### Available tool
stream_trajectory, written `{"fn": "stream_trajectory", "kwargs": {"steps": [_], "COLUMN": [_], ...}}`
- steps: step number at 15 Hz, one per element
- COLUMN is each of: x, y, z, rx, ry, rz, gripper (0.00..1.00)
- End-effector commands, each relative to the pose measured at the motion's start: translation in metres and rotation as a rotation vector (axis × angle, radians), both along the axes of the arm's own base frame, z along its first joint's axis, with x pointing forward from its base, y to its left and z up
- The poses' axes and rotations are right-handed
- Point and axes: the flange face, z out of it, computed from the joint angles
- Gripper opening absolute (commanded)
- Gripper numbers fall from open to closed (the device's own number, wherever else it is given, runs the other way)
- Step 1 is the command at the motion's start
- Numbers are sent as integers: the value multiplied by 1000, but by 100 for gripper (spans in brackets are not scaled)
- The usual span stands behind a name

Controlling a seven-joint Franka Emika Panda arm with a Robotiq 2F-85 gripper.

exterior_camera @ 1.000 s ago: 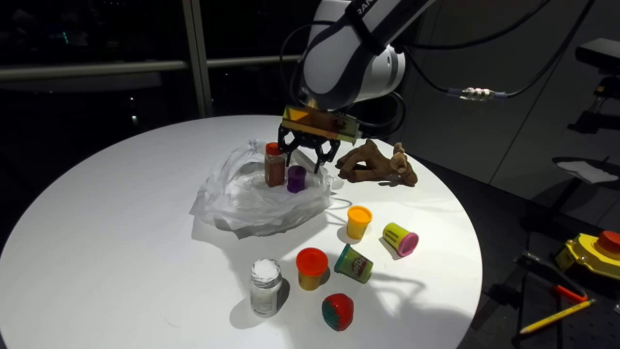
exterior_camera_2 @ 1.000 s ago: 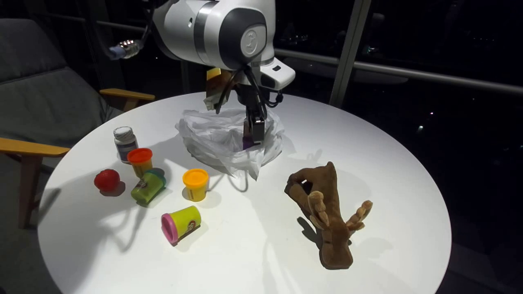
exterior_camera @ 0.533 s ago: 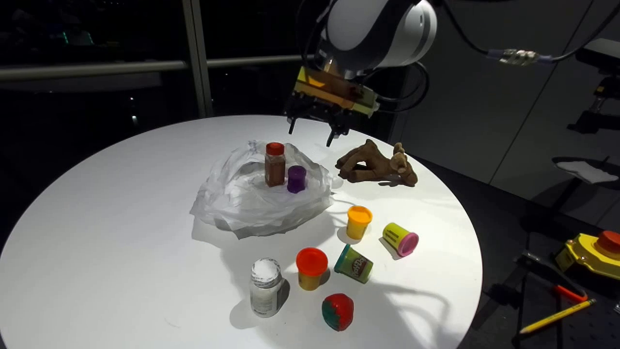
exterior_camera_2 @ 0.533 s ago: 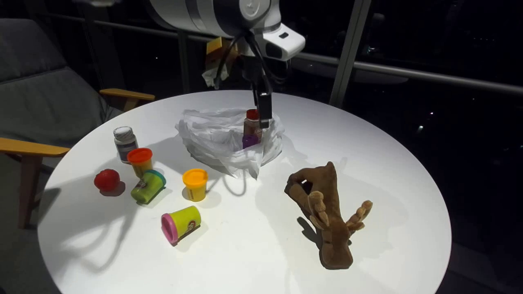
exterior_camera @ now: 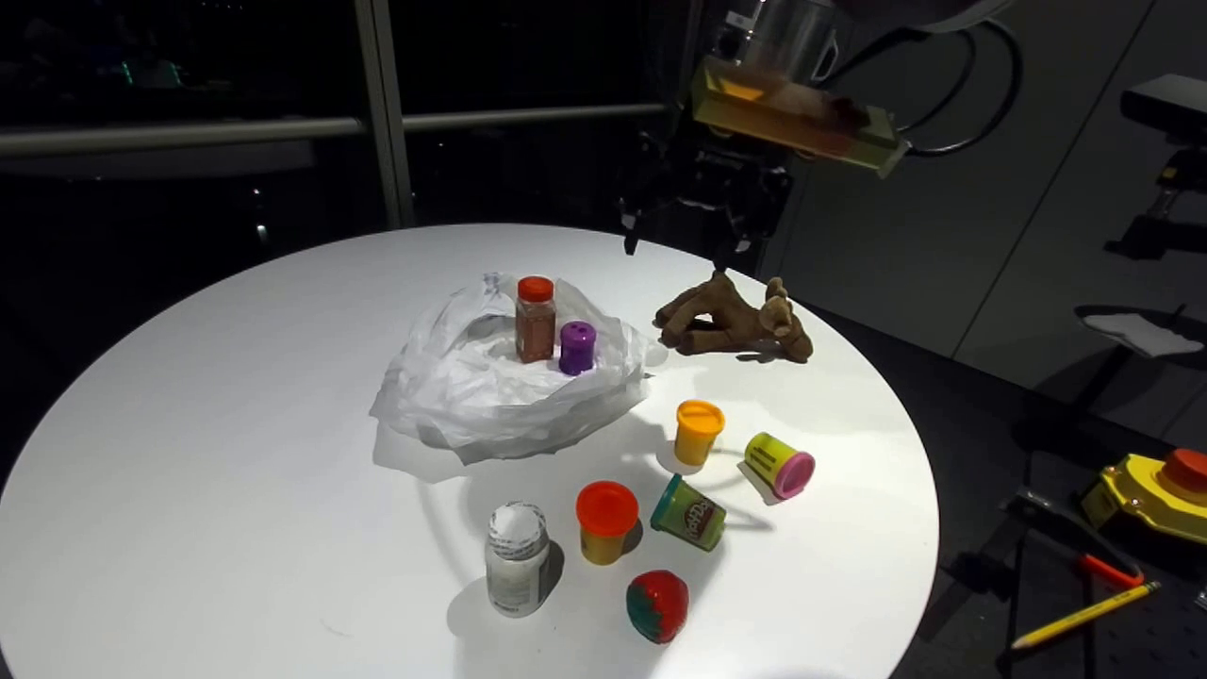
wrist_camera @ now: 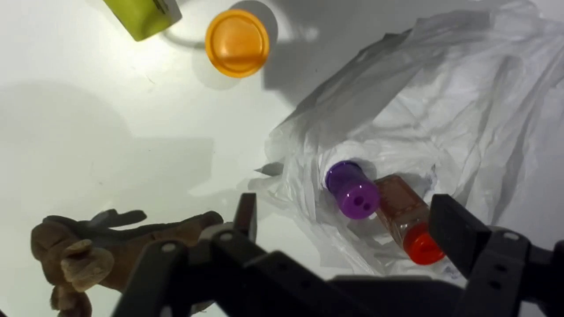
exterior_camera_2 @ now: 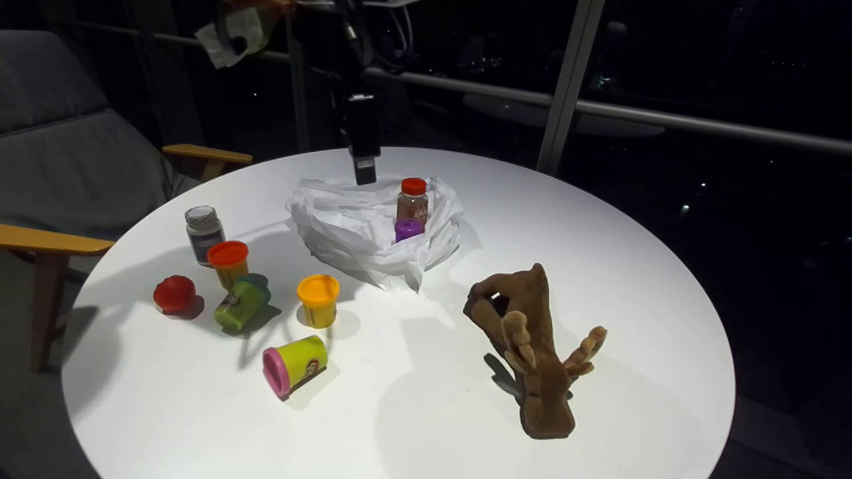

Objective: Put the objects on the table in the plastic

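The plastic (exterior_camera: 509, 415), a crumpled white translucent bag, lies spread on the white table (exterior_camera: 236, 490). Inside it stand a purple cup (exterior_camera: 577, 349) and a red-lidded jar (exterior_camera: 536, 321) of brown contents. Loose on the table are an upright orange can (exterior_camera_2: 319, 303), a red-lidded can (exterior_camera: 606, 519), a green can (exterior_camera: 690, 514) and a pink-lidded yellow can (exterior_camera_2: 296, 364) on their sides, a white bottle (exterior_camera: 517, 561), a red strawberry (exterior_camera: 657, 606) and a brown plush toy (exterior_camera_2: 546, 352). High above the table my gripper (exterior_camera: 677, 255) is open, nothing between its fingers (wrist_camera: 246, 215).
A grey chair with wooden armrests (exterior_camera_2: 206, 154) stands beside the table. Behind the table runs a dark window with a metal rail (exterior_camera: 179, 137). A yellow box with a red button (exterior_camera: 1155, 495) and a pencil (exterior_camera: 1084, 615) lie off the table's edge.
My gripper has risen out of the bag and swung away from the purple cup, its fingers now wider apart. The purple cup and the jar stay standing in the bag.
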Motion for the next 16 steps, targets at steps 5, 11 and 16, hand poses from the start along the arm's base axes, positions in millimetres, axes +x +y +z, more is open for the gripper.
{"fn": "stream_trajectory", "kwargs": {"steps": [5,11,16], "x": [-73,-88,-76], "y": [60,53,34], "z": [-56,-104,-130], "rx": [-41,-112,-73], "ry": [66,143,98], "rz": [224,284,210], "gripper": [100,100,100]}}
